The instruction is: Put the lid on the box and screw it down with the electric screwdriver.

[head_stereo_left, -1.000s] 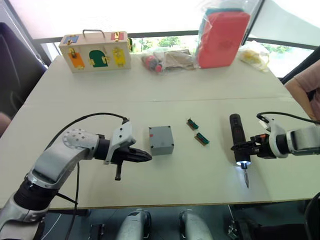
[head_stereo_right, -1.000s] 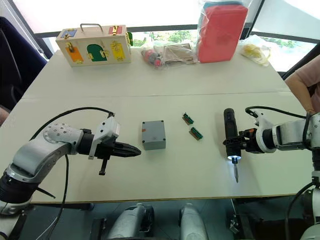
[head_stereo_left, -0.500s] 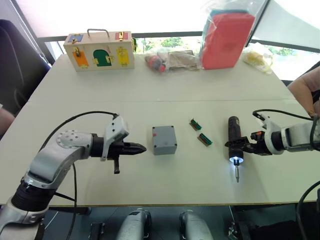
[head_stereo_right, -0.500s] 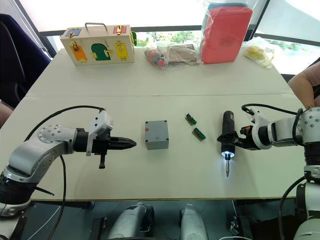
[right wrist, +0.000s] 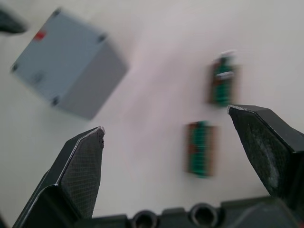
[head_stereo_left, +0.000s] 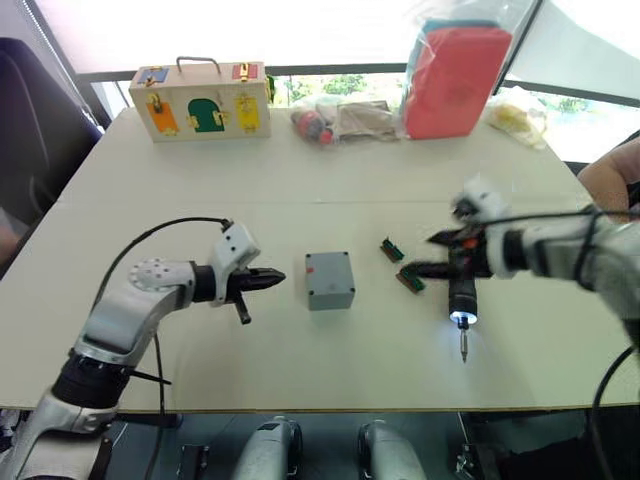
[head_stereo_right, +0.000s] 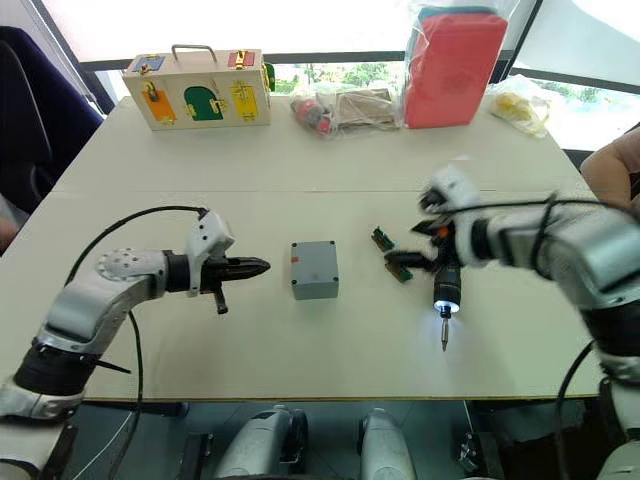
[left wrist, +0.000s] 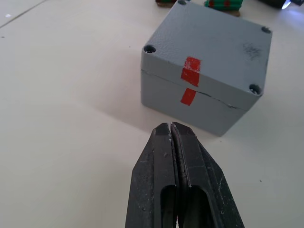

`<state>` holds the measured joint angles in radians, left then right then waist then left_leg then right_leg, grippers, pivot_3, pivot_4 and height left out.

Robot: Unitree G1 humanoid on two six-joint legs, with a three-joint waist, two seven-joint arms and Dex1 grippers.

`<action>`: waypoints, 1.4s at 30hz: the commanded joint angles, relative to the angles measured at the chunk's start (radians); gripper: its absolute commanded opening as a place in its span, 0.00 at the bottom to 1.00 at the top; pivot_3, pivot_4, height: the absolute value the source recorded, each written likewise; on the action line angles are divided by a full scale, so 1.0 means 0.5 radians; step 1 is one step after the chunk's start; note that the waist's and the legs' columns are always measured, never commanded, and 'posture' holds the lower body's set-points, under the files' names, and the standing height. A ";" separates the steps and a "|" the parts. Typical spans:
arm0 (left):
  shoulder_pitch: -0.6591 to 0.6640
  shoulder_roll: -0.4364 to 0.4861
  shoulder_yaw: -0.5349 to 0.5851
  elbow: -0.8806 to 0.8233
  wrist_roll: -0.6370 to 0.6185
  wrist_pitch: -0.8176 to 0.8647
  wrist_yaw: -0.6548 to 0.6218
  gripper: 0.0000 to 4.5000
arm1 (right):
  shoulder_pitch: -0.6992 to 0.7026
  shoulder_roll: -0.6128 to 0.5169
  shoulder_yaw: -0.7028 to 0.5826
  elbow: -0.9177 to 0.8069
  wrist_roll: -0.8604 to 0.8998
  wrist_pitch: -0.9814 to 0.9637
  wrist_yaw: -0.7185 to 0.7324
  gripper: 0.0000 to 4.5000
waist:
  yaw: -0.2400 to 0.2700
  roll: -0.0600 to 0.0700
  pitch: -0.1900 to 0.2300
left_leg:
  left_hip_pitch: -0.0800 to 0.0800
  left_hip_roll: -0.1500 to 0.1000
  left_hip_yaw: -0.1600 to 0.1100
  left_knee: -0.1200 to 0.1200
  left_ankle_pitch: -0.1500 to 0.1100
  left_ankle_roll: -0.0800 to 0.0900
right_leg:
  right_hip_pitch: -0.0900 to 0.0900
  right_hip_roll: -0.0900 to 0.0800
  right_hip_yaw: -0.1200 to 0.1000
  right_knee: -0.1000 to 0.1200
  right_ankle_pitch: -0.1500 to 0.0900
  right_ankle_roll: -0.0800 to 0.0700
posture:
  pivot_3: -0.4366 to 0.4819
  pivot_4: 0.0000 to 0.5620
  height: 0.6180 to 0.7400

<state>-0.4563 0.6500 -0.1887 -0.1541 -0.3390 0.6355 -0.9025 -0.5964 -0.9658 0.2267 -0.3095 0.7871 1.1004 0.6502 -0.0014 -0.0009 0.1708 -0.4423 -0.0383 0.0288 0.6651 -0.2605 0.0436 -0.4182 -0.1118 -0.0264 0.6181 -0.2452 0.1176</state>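
Observation:
The grey box (head_stereo_left: 329,285) stands at mid-table with the lid (left wrist: 209,47) lying flat on top, their red marks lined up across the seam. My left gripper (head_stereo_left: 272,278) is shut and empty, pointing at the box's left side from a short gap; its fingertips (left wrist: 170,127) stop just short of the wall. The electric screwdriver (head_stereo_left: 461,290) lies on the table right of the box, its tip light on and its bit toward the front edge. My right gripper (head_stereo_left: 425,255) hovers open over the two small green-and-brown strips, with nothing between its fingers (right wrist: 78,166).
Two small green-and-brown strips (head_stereo_left: 391,249) (head_stereo_left: 407,281) lie between box and screwdriver, under the right gripper. At the back stand a wooden latch box (head_stereo_left: 200,100), bagged clutter (head_stereo_left: 335,120) and a red bag (head_stereo_left: 455,75). A person's arm (head_stereo_left: 610,180) shows at the right edge.
The right gripper opened, let go of the screwdriver and swung left over the green strips. The screwdriver now lies on the table. The left gripper drew back a little from the box.

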 commanded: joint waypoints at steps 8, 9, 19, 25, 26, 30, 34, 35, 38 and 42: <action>-0.158 -0.143 -0.165 0.223 0.190 -0.205 -0.068 0.00 | 0.077 0.334 0.167 -0.124 -0.282 -0.142 0.061 0.99 | 0.034 0.001 0.000 | 0.000 -0.001 -0.002 0.001 0.003 -0.005 | -0.002 -0.001 -0.001 0.004 0.000 0.000 | 0.48 0.27 1.00; -0.186 -0.163 -0.176 0.262 0.205 -0.228 -0.078 0.00 | 0.075 0.355 0.165 -0.136 -0.275 -0.129 0.078 0.99 | 0.034 0.000 0.000 | 0.000 -0.002 -0.002 0.001 0.006 -0.009 | -0.001 -0.001 -0.002 0.004 0.000 0.000 | 0.48 0.27 1.00; -0.465 -0.372 -0.244 0.750 0.401 -0.508 -0.110 0.00 | 0.079 0.546 0.117 -0.309 -0.213 0.039 0.076 0.99 | 0.028 0.000 0.000 | 0.000 -0.004 -0.002 0.004 0.006 -0.009 | -0.001 0.003 -0.003 0.009 0.000 0.000 | 0.48 0.27 1.00; -0.474 -0.338 -0.197 0.815 0.492 -0.559 -0.108 0.00 | 0.125 0.592 -0.011 -0.443 -0.139 0.190 0.018 0.99 | 0.028 0.000 0.000 | 0.000 -0.004 -0.002 0.004 0.005 -0.007 | -0.003 0.004 -0.003 0.018 0.000 0.000 | 0.48 0.27 1.00; -0.454 -0.311 -0.181 0.791 0.494 -0.548 -0.117 0.00 | 0.143 0.560 -0.037 -0.465 -0.142 0.195 0.023 0.99 | 0.028 0.000 0.000 | 0.000 -0.004 -0.002 0.004 0.004 -0.007 | -0.003 0.004 -0.003 0.019 0.000 0.000 | 0.48 0.27 1.00; -0.302 -0.147 -0.113 0.543 0.444 -0.410 -0.177 0.00 | 0.211 0.312 -0.046 -0.467 -0.303 -0.014 0.147 0.99 | 0.025 0.000 0.000 | 0.000 -0.004 -0.002 0.005 0.002 -0.004 | -0.003 0.004 -0.003 0.020 0.000 0.000 | 0.48 0.27 1.00; -0.087 0.028 -0.071 0.181 0.330 -0.225 -0.292 0.00 | 0.208 0.187 0.085 -0.236 -0.582 -0.353 0.256 0.99 | 0.020 0.000 0.000 | 0.000 -0.004 -0.002 0.005 0.002 -0.004 | -0.004 0.004 -0.003 0.020 -0.001 0.000 | 0.48 0.27 1.00; -0.047 0.051 -0.067 0.110 0.307 -0.186 -0.305 0.00 | 0.201 0.194 0.108 -0.177 -0.629 -0.416 0.280 0.99 | 0.019 0.000 0.000 | 0.001 -0.003 -0.002 0.005 0.003 -0.004 | -0.004 0.004 -0.002 0.020 -0.001 0.000 | 0.48 0.27 1.00; 0.043 0.076 -0.067 -0.045 0.258 -0.087 -0.301 0.00 | 0.162 0.256 0.174 -0.023 -0.754 -0.581 0.336 0.99 | 0.028 0.000 0.000 | 0.001 -0.003 -0.002 0.005 0.003 -0.005 | -0.004 0.004 -0.002 0.019 -0.001 -0.001 | 0.48 0.27 1.00; 0.038 -0.024 -0.079 -0.059 0.276 -0.020 -0.154 0.00 | 0.089 0.402 0.252 0.074 -0.840 -0.693 0.397 0.99 | 0.028 0.000 -0.001 | 0.002 -0.004 -0.002 0.006 0.004 -0.006 | -0.003 0.004 -0.002 0.020 -0.001 -0.001 | 0.48 0.27 1.00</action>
<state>-0.4266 0.6457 -0.2424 -0.1530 -0.1971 0.6164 -1.0074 -0.5266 -0.7793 0.3502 -0.2606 0.3851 0.7875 0.8309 0.0127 -0.0011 0.1705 -0.4413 -0.0401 0.0277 0.6679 -0.2583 0.0402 -0.4199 -0.1095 -0.0275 0.6285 -0.2457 0.1174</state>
